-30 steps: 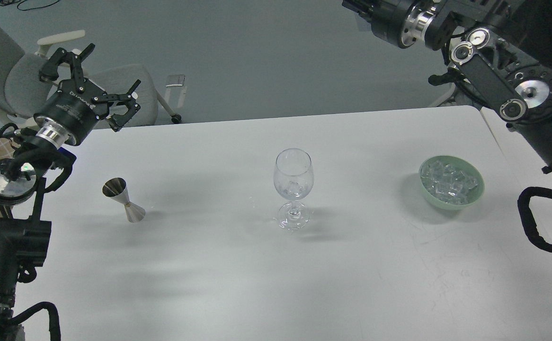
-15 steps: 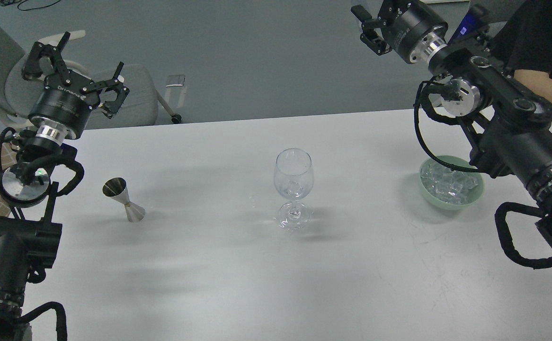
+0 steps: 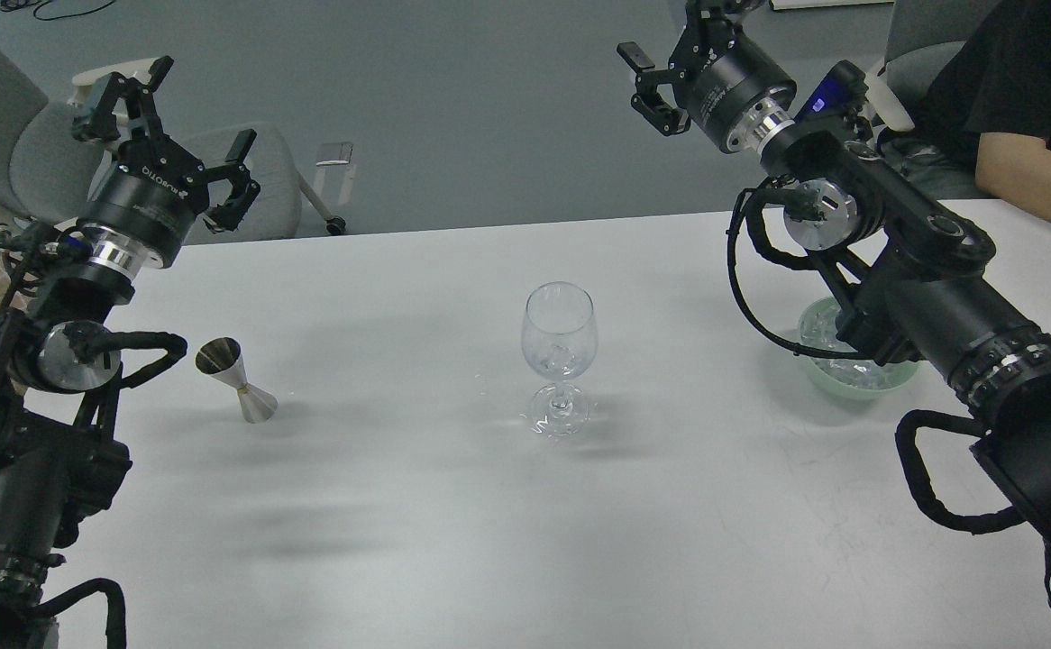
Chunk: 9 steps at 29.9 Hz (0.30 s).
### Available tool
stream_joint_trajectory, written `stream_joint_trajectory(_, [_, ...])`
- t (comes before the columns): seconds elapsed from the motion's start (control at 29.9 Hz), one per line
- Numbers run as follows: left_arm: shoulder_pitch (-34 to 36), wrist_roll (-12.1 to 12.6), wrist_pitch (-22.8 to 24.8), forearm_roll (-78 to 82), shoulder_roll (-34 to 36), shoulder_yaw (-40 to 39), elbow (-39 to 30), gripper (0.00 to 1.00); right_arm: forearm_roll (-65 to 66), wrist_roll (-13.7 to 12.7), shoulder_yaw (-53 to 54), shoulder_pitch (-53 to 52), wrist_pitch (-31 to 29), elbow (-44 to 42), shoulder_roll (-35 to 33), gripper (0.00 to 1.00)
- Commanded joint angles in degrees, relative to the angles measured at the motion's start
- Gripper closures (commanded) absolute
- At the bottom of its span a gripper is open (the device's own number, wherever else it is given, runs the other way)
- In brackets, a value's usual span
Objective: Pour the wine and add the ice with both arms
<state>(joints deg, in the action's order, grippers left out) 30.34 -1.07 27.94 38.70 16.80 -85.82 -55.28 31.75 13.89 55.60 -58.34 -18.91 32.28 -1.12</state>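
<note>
A clear wine glass (image 3: pixel 559 347) stands upright mid-table with what looks like ice (image 3: pixel 562 358) in its bowl. A steel jigger (image 3: pixel 235 380) stands on the left of the table. A pale green bowl (image 3: pixel 852 376) of ice cubes (image 3: pixel 817 328) sits at the right, mostly hidden behind my right arm. My left gripper (image 3: pixel 179 128) is open and empty, raised beyond the table's far left edge, above and behind the jigger. My right gripper (image 3: pixel 675 47) is open and empty, high past the far edge, well above and behind the bowl.
The white table (image 3: pixel 453 523) spans the view. A grey office chair (image 3: pixel 12 144) stands behind the left gripper. A seated person in black (image 3: pixel 1021 117) is at the far right corner, with a forearm near the table edge.
My right arm has turned, and now covers most of the bowl. My left gripper has shifted slightly. Glass, jigger and bowl have not moved.
</note>
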Motion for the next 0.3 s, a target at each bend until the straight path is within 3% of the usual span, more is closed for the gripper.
stream_joint_trajectory(0.0, [1.9, 0.3, -3.7, 3.2, 0.2, 2.8, 0.0, 0.02, 0.0, 0.1, 0.7, 0.0, 0.5, -0.2, 0.2, 0.00])
stream_joint_trajectory(0.13, [5.3, 0.5, -12.8, 3.2, 2.1, 8.7, 1.0, 0.02, 0.0, 0.1, 2.0, 0.0, 0.7, -0.5, 0.7, 0.00])
stream_joint_trajectory(0.27, [7.0, 0.5, -14.4, 3.1, 2.7, 10.6, 1.8, 0.02, 0.0, 0.1, 3.0, 0.0, 1.2, -0.5, 0.7, 0.00])
